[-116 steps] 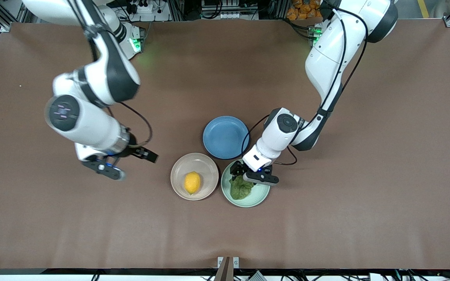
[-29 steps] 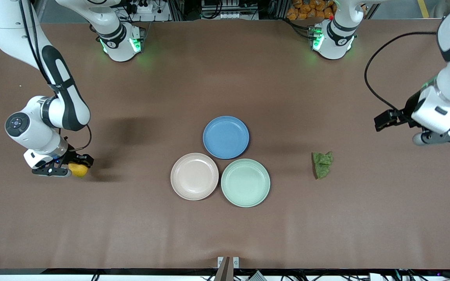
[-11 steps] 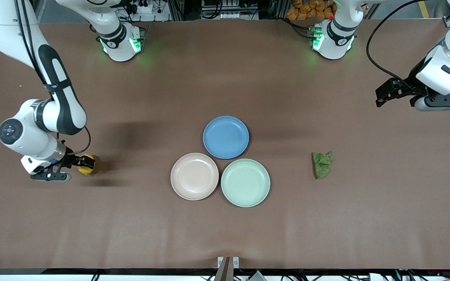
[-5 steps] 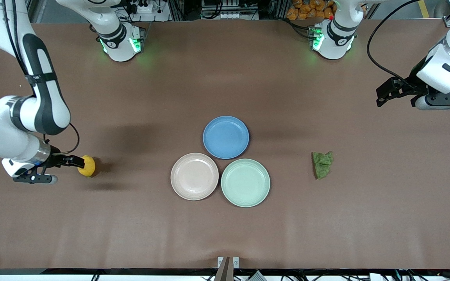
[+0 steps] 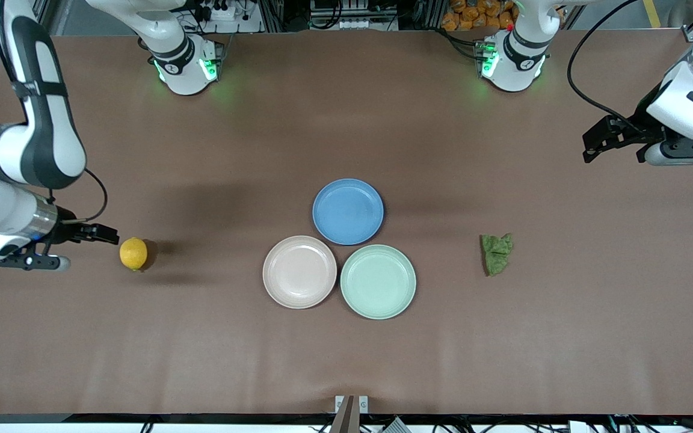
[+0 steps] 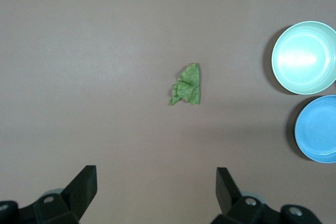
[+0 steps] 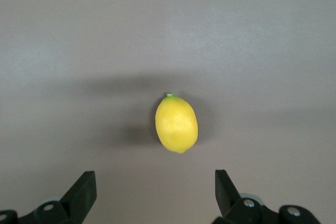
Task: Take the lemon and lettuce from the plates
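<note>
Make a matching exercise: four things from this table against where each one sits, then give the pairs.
Things:
1. lemon
2. lettuce
3. blue plate
4. mint green plate

Places:
A. touching the beige-pink plate, nearer the front camera
B. bare table, toward the left arm's end
C. farthest plate from the front camera
D. bare table, toward the right arm's end

Pairs: 1-D, 2-B, 3-C, 4-A

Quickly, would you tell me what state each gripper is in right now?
Left gripper: open, empty, over bare table near the lettuce.
Right gripper: open, empty, beside the lemon.
</note>
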`<state>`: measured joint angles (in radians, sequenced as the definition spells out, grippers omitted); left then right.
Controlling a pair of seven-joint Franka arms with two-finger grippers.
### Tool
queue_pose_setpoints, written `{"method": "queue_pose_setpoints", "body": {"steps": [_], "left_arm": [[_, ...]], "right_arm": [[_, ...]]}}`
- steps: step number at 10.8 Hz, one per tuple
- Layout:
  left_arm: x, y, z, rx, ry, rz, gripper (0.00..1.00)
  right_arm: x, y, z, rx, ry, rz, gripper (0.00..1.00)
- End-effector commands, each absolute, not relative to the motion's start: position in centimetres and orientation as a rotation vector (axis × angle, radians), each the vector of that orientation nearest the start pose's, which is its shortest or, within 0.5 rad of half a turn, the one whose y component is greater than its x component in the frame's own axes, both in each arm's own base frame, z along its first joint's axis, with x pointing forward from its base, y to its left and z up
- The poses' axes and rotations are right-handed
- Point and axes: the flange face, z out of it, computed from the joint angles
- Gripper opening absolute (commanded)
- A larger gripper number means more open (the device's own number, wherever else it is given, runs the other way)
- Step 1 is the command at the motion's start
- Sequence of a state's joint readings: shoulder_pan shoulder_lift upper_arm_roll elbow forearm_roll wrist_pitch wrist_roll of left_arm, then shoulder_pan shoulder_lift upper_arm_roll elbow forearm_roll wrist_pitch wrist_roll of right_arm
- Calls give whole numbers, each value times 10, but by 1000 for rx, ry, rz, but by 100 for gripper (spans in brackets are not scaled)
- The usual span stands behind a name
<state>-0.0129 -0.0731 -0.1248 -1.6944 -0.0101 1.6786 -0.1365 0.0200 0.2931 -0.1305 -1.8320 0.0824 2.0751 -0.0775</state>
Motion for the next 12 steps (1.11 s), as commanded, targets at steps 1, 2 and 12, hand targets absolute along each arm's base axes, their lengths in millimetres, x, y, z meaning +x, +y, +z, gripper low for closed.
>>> {"method": "queue_pose_setpoints", "body": {"steps": [1, 2, 12], "left_arm": [[536, -75, 631, -3130, 35, -143, 100], [535, -76, 631, -3130, 39, -141, 100], [536, -76, 631, -3131, 23, -127, 100]], "right_arm": [[603, -62, 416, -3094, 146, 75, 100], [600, -62, 427, -3091, 154, 89, 100], [581, -57, 567, -3095, 210, 211, 100]]}}
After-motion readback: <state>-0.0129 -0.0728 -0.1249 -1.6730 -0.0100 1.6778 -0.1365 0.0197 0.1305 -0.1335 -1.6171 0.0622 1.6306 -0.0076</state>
